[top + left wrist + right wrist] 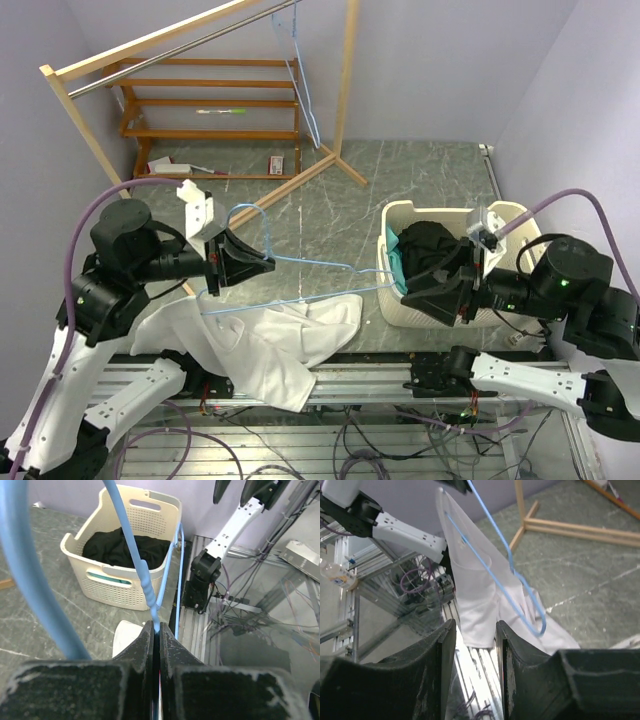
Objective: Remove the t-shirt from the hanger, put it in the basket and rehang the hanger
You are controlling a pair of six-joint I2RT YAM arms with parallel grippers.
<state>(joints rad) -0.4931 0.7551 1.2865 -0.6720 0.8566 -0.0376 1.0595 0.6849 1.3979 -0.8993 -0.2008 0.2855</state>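
Left gripper [156,632]: clenched on the wire of the blue hanger [142,575], which is held out level to the right from a raised, bent arm. White t-shirt [270,345]: draped on the hanger's near end and sagged onto the table [430,170] edge. Right gripper [474,627]: jaws parted, nothing grasped, held high by the laundry basket's near edge and aimed at the hanger.

You get bright, even light with soft shadows. Up close, the hanger [35,580] blurs; the t-shirt [475,605] looks washed-out white.
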